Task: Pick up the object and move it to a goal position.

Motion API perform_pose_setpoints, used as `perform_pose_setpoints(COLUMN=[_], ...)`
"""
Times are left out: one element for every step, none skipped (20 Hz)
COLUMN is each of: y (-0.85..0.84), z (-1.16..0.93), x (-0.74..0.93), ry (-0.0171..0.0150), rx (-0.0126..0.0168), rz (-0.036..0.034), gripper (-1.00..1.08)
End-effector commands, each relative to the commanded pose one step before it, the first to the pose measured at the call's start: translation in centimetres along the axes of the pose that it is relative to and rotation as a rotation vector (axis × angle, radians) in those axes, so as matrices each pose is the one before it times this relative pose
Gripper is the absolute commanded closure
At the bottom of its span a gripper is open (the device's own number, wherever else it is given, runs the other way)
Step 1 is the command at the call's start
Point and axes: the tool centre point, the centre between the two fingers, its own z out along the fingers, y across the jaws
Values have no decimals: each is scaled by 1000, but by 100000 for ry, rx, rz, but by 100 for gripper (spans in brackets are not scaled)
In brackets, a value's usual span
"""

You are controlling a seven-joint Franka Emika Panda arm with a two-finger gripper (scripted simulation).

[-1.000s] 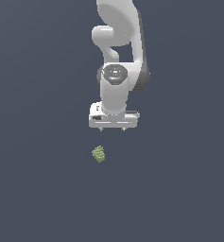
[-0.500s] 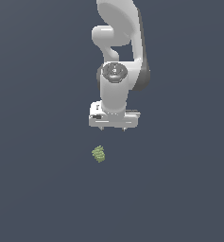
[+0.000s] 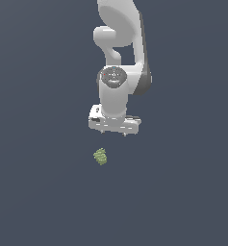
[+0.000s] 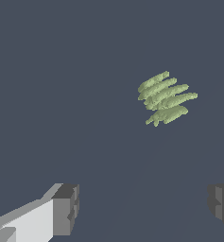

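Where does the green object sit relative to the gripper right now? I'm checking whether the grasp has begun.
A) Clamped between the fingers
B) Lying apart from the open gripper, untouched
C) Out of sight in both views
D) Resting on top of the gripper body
B: the object lies clear of both fingers in the wrist view, the gripper stands wide open, and the exterior view shows a gap between them.
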Motion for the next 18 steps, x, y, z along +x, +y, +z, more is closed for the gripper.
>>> perform_pose_setpoints(y=[223,93,95,97,98,97,95,89,82,75,68,61,54,47,40,33,25,18], z=[217,99,106,113,120,127,132,134,134,134,135,135,135,136,136,136,136,136], x=[381,183,196,211,225,239,251,254,256,257,259,260,261,261,262,262,262,262], ry=[54,31,33,36,39,43,46,48,51,53,56,59,62,66,69,73,77,81], rx=[213,96,99,102,104,106,105,102,98,94,91,88,85,82,80,78,77,75], rz=[5177,2402,2557,2716,2873,3030,3147,3160,3156,3152,3148,3143,3138,3134,3129,3125,3120,3115], gripper=[-92,-92,-92,-92,-92,-92,-92,-92,-92,-92,-92,-92,-92,-92,-92,-92,-92,-92])
